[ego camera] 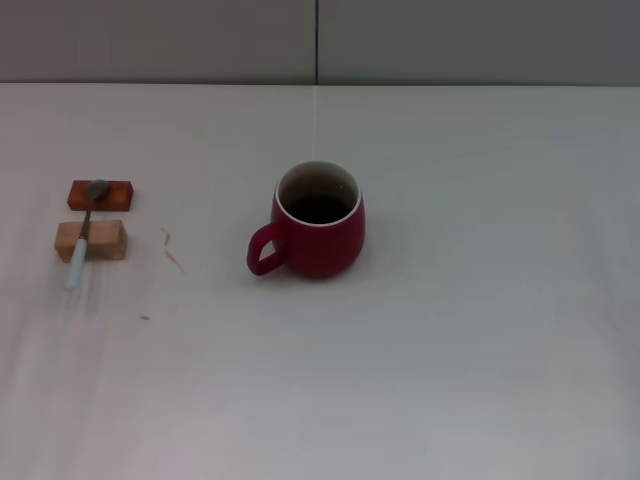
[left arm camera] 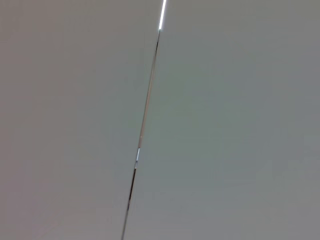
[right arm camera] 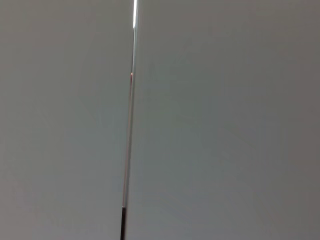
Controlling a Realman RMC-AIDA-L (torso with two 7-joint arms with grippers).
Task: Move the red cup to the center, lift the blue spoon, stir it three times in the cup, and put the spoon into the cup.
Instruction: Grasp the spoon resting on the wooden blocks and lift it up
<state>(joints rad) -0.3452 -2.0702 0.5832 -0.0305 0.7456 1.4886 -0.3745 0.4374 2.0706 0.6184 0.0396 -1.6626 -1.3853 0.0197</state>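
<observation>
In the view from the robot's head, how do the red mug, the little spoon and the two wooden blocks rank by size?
Largest to smallest, as they look:
1. Dark red ceramic mug
2. Slim spoon with pale blue handle, longest of the small things but thin
3. Pale wooden block and reddish wooden block, too alike to rank

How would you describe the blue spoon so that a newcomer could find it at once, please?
Start at the red cup mid-table, then look to the robot's far left, where two small wooden blocks sit. The blue spoon lies across them, the only slim piece, with a grey bowl and pale blue handle.
</observation>
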